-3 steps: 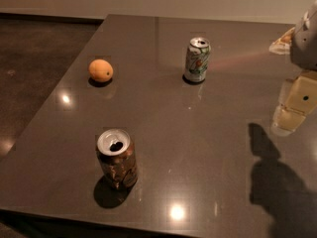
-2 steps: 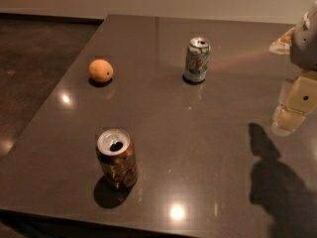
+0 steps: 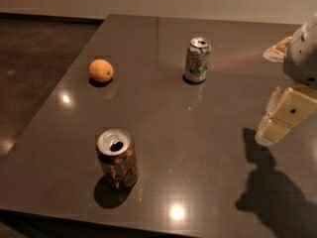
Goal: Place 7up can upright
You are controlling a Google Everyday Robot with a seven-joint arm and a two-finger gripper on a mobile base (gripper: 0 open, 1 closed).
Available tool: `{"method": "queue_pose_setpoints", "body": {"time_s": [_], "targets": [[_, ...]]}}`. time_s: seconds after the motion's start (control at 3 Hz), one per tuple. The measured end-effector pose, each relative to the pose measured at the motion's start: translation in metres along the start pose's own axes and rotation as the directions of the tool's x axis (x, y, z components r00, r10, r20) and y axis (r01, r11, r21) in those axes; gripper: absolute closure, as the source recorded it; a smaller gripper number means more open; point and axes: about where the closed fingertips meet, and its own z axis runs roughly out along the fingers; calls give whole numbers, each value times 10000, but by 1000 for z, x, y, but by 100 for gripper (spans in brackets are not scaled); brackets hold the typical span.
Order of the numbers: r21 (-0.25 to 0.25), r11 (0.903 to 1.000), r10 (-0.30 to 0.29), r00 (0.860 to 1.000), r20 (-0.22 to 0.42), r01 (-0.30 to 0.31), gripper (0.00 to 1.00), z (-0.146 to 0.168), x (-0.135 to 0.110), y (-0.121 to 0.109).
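The 7up can, label barely legible, stands upright, well apart from the right-edge gripper, open and empty.

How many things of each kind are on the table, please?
Cans: 2, the green 7up can and a brown can, both upright.
Fruit: 1, an orange.
Total: 3.
The claw hangs at the table's right side, apart from all three. A pale item at the far right edge is too hidden to name.
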Motion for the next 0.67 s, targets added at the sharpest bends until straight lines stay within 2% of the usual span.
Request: {"method": "queue_pose_setpoints", "body": {"time_s": [0.33, 0.67], "targets": [[149, 9984, 522, 9942, 944, -538, 0, 7, -11, 3], [188, 9977, 616, 9903, 1245, -644, 0, 7, -17, 3]]}}
